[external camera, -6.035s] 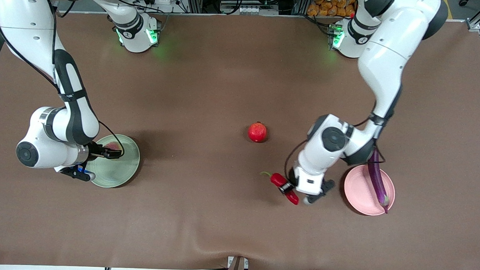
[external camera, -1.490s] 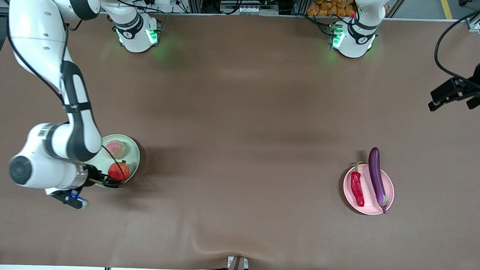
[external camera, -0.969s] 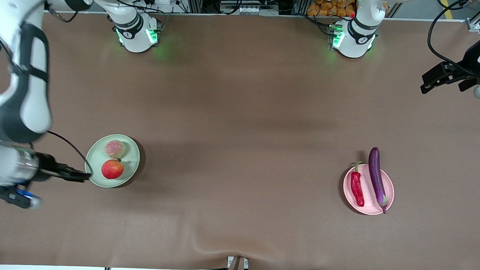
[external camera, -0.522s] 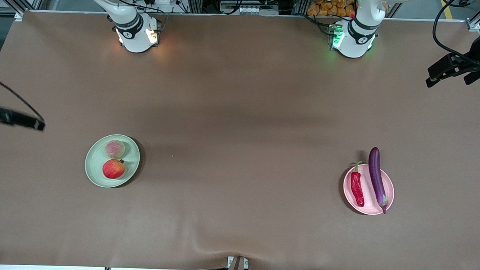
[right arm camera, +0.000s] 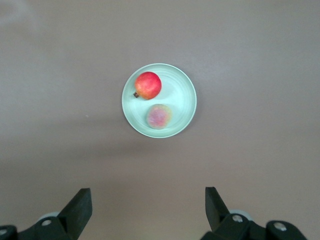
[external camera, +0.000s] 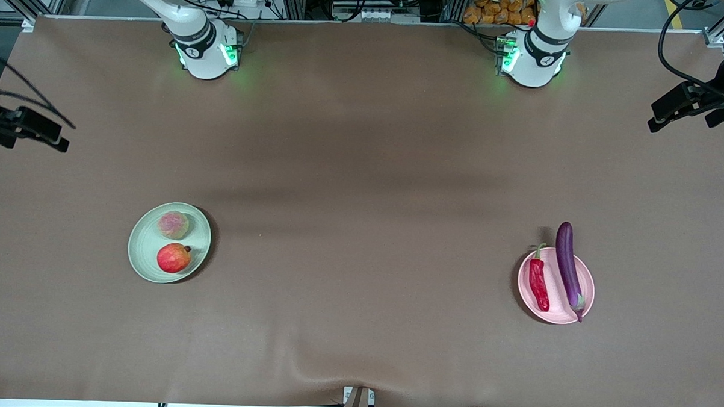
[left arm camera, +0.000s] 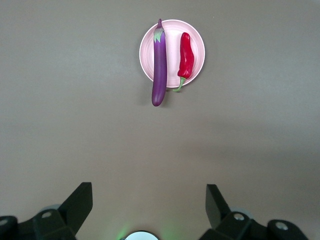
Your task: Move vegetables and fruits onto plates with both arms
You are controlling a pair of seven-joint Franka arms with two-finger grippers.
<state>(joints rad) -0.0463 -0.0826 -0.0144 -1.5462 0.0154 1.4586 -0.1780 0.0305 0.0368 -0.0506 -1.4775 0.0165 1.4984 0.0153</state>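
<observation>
On the brown table (external camera: pixel 363 167) the green plate (external camera: pixel 145 258) sits toward the right arm's end, holding the red fruit (external camera: pixel 173 258) and, just beside it, the paler fruit (external camera: pixel 173 224). Well apart from it, the pink plate (external camera: pixel 555 303) holds the chili (external camera: pixel 538 284) and eggplant (external camera: pixel 568 268). Both the left gripper (left arm camera: pixel 149 210) and right gripper (right arm camera: pixel 148 209) hang spread wide, holding nothing, high over the table's ends.

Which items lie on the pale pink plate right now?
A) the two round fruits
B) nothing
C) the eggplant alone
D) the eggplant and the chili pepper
D: the eggplant and the chili pepper lie side by side on the pink plate; both round fruits sit on the green plate.
</observation>
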